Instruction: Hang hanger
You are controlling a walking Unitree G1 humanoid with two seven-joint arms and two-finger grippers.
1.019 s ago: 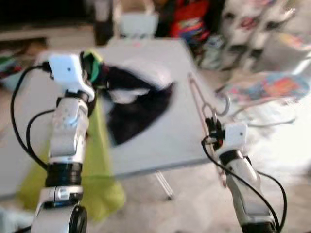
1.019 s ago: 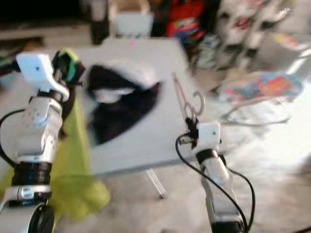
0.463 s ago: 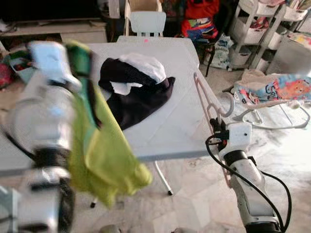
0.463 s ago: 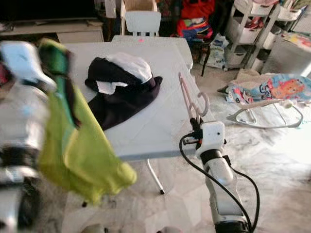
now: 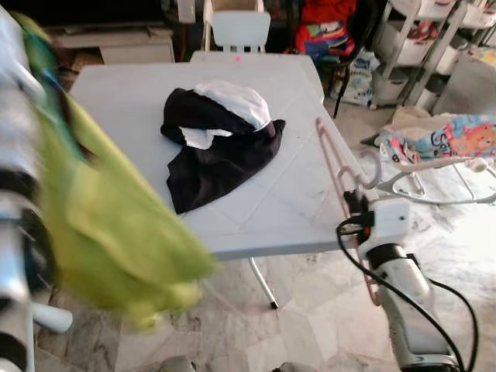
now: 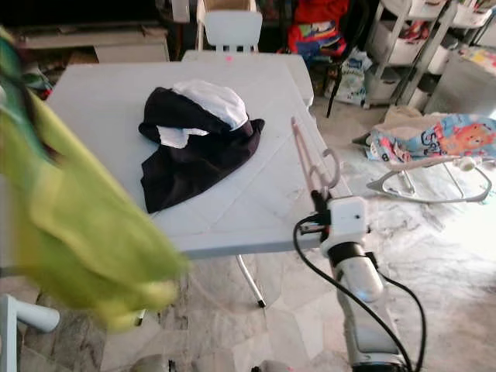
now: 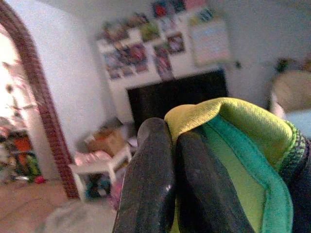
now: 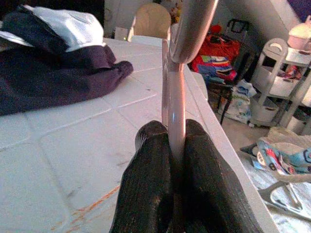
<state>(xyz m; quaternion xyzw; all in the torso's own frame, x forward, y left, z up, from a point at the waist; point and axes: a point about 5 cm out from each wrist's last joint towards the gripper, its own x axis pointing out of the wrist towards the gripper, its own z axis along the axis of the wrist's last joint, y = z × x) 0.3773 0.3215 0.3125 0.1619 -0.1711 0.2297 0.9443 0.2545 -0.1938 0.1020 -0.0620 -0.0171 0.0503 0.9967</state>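
— At the table's right edge, what is the right gripper (image 8: 176,160) holding?

— Its fingers are pinched together on the pink hanger (image 5: 341,167), which stands up beside the table (image 5: 116,93).

— How will it handle?

— Light, stiff, probably slippery plastic, I'd judge; gripping the bar near the hook should stop it swinging.

— And the left gripper (image 7: 176,167)?

— Clamped on the collar of a green shirt (image 5: 101,225), soft and limp, which dangles at the table's left.
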